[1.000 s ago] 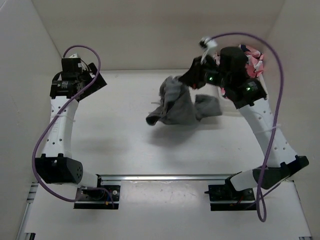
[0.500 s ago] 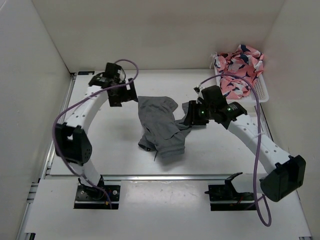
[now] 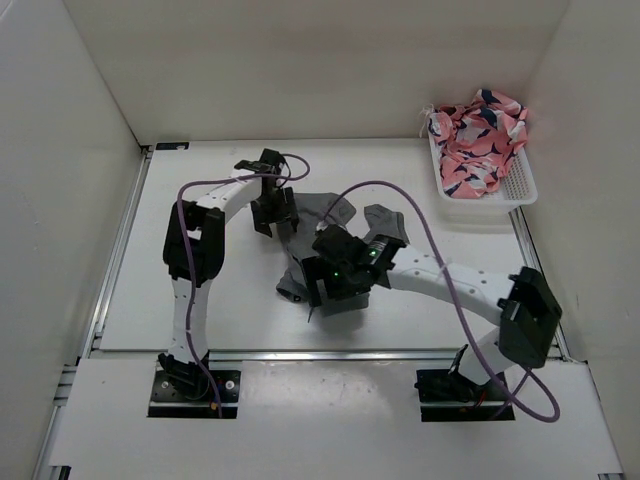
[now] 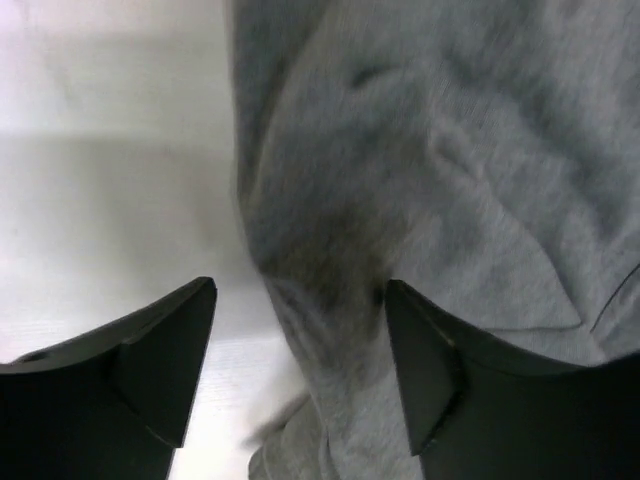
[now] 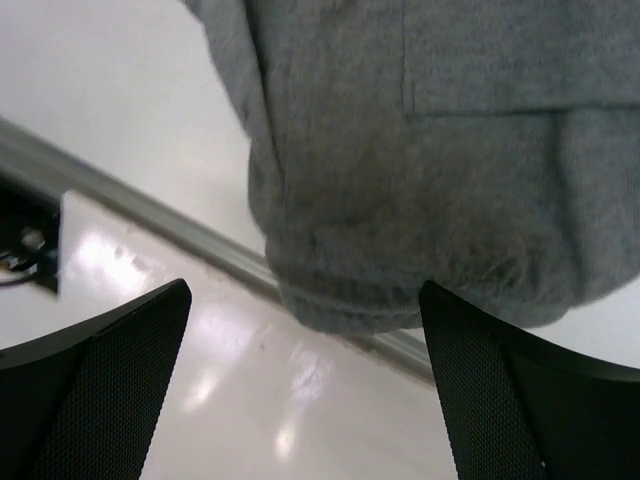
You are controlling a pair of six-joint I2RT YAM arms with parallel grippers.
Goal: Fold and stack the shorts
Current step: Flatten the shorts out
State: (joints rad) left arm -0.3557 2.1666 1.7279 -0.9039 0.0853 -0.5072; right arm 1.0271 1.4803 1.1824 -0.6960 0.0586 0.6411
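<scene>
1. Shorts (image 3: 322, 218): grey, one crumpled heap, table (image 3: 200, 290) centre; nothing folded or stacked yet.
2. Left gripper (image 4: 300, 370): heap's 10 o'clock, jaws apart, holding nothing.
3. Right gripper (image 5: 305, 380): heap's 6 o'clock, jaws wide, empty.

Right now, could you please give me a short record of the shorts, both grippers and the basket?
shorts: one grey pair, crumpled and unfolded, lying mid-table
left gripper: open, its jaws either side of the shorts' far left edge
right gripper: open, over the near hem, holding nothing
basket: white, far right corner, with pink patterned cloth in it
folding: not yet begun
</scene>
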